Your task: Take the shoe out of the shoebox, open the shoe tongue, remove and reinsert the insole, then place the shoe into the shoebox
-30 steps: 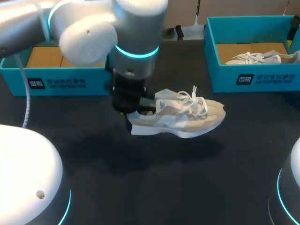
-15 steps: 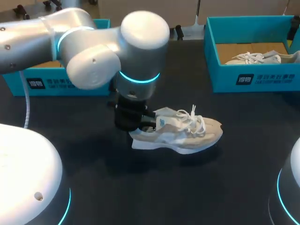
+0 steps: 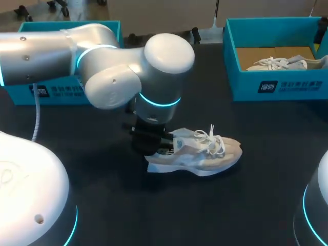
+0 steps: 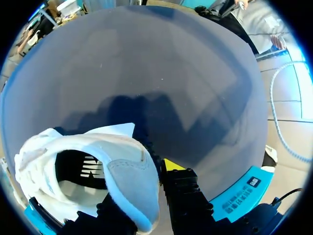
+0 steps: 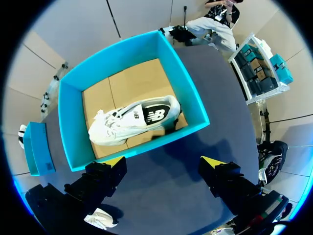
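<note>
A beige and white shoe [image 3: 200, 151] with white laces lies toe to the right in the middle of the black table [image 3: 154, 215], its sole on or just above the surface. My left gripper [image 3: 154, 146] is shut on the shoe's heel collar. In the left wrist view the heel [image 4: 129, 171] sits between the fingers, one yellow tip [image 4: 171, 164] outside and the other finger inside the shoe. My right gripper [image 5: 163, 161] hangs open high over the right teal shoebox [image 5: 183, 88], which holds a second white shoe [image 5: 134, 120].
The right teal shoebox [image 3: 246, 84] with the other shoe [image 3: 279, 62] stands at the back right. A second teal box [image 3: 51, 89] stands at the back left, behind my left arm. Bare black table lies in front of the shoe.
My left arm has brought the shoe down and toward the table's front, from hanging in the air to table level. The grip has not changed. The right gripper stayed open.
</note>
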Robot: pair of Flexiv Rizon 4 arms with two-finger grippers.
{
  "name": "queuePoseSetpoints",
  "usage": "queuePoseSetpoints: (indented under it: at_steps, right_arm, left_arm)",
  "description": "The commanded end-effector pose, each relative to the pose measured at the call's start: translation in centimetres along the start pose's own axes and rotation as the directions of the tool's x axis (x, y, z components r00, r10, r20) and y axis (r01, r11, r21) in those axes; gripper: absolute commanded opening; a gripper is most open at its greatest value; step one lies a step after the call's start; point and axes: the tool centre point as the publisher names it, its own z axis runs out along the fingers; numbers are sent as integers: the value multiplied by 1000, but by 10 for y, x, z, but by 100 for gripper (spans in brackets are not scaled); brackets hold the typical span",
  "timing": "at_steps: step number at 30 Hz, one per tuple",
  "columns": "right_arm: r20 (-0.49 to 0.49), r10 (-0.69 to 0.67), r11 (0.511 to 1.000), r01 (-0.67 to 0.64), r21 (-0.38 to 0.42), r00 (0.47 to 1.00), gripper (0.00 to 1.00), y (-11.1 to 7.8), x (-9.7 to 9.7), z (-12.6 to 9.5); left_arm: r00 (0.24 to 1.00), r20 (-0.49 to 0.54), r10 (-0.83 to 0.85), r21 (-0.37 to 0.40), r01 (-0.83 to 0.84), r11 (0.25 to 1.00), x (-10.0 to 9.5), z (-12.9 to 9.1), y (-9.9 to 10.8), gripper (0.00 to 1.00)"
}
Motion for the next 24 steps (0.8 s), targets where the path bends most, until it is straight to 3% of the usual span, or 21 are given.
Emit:
queuePoseSetpoints:
  at_steps: [1,13,16,21,24]
  right_arm:
    - [0,1,1000,-1,-1,1000,100,0,0,0]
    - [0,1,1000,-1,-1,1000,100,0,0,0]
    - [0,1,1000,-1,-1,1000,100,0,0,0]
    - [0,1,1000,-1,-1,1000,100,0,0,0]
    - [0,1,1000,-1,-1,1000,100,0,0,0]
  left_arm:
    - [1000,-14,-22,3,22,1000,-6,11,4,0]
    - [998,-49,-26,49,29,998,-10,28,-2,0]
    - [998,-56,-21,55,24,998,-11,29,-3,26]
    - [999,-54,-6,64,10,998,-8,27,-5,51]
    - [999,-35,-2,65,4,998,-5,19,-5,76]
